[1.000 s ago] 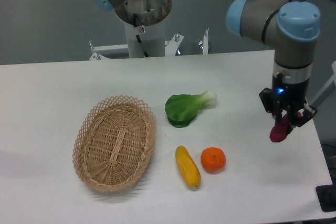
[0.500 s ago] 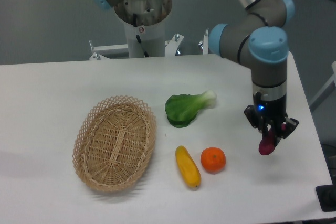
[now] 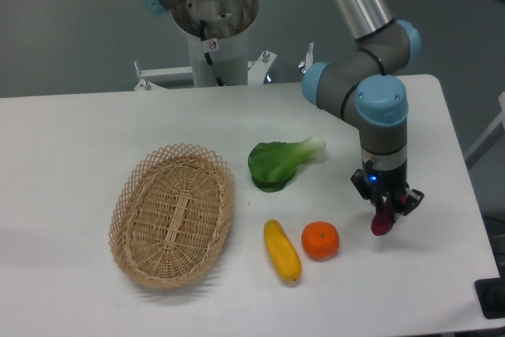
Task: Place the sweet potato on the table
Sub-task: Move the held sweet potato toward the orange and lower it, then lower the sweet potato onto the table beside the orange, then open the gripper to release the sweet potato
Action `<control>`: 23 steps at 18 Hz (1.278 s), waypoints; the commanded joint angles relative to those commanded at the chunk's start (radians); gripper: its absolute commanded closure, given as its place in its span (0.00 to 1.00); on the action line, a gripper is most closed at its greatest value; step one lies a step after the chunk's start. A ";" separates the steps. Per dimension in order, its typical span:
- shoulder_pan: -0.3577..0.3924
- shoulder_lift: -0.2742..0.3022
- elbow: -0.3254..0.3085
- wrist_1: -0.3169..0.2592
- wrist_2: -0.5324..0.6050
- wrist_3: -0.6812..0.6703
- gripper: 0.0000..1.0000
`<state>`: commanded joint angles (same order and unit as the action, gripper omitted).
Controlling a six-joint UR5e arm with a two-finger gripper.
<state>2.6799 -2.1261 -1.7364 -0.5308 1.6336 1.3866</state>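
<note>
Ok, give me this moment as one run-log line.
gripper: shut on sweet potato | potato: hanging low over table, right of orange | release: not yet

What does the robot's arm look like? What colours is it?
The arm is made of shiny silver-grey tubes joined by round joints with light blue caps. Its wrist ends in a small black gripper with short dark fingers and a tiny blue light glowing on it. No loose cables show.
</note>
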 joint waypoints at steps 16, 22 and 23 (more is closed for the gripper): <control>0.018 0.026 0.003 0.000 -0.009 0.186 0.00; -0.018 0.048 0.153 -0.011 -0.008 -0.043 0.00; -0.023 0.049 0.173 -0.011 -0.012 -0.044 0.00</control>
<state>2.6569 -2.0770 -1.5633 -0.5415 1.6215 1.3422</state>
